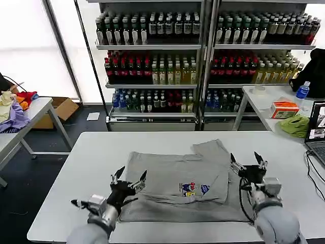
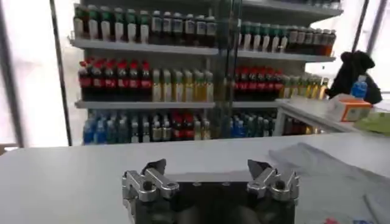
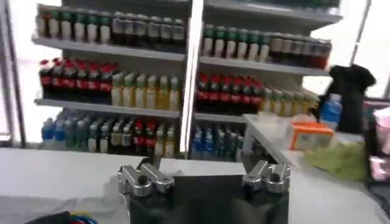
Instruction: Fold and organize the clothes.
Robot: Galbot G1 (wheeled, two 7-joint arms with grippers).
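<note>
A light grey shirt (image 1: pixel 177 185) is lying flat on the white bench (image 1: pixel 91 152), in the middle part and closer to the near edge. It is partly folded: 1 layer with a small multicoloured chest print (image 1: pixel 194 189) is lying on top of a wider layer, and a sleeve part is reaching toward the far edge of the bench. In the left wrist view the grey cloth (image 2: pixel 329 167) is visible on the bench surface beyond the fingers.

The left gripper (image 1: pixel 129 179) is hovering over the near left corner of the shirt. Its jaws are standing wide open and are holding nothing; both fingertips (image 2: pixel 156 167) are pointing toward the far edge.

The right gripper (image 1: pixel 247 161) is hovering at the right edge of the shirt, just beside the folded layer. Its jaws are also standing wide open and empty, with the fingers (image 3: pixel 141 176) well apart.

Behind the bench, shelves with many bottles (image 1: pixel 152 56) are standing. On a second bench at the right, a lime-green cloth (image 1: pixel 296 125), an orange box (image 1: pixel 284 109) and a blue bottle (image 1: pixel 302 90) are lying. At the left, a heap of coloured garments (image 1: pixel 15 109) is lying on another bench.
</note>
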